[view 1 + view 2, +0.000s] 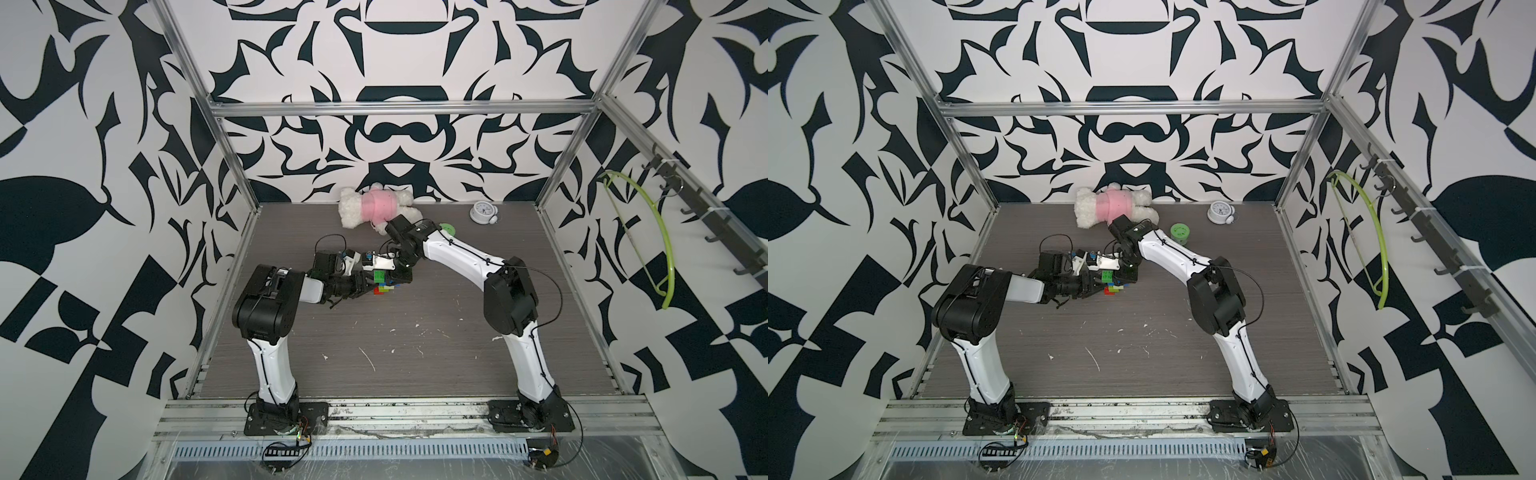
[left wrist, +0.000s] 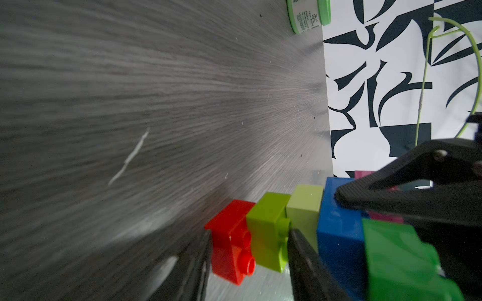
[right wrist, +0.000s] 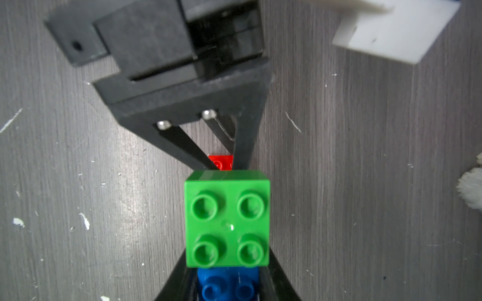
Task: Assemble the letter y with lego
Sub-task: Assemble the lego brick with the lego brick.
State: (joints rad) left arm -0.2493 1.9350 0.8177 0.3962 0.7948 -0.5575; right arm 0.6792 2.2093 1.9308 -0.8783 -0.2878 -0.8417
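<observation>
Behind the front rail (image 1: 407,409), both jaws pinch the letter y (image 1: 380,276) over the scuffed grey tabletop (image 1: 374,332).

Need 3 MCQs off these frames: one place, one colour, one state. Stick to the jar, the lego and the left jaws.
1. Where is the jar?
A. near the back, between plush and clock
B. by the left arm's base
C. in the left jaws

2. Which brick sits outermost, next to lime?
A. pink
B. red
C. blue

3. The left gripper:
A. jaws wide open over bare table
B. jaws shut on the lego
C. out of view

Key:
1 A: a top view shows it between those two.
2 B: the left wrist view shows red at the row's end.
3 B: the jaws press against red and lime.
</observation>
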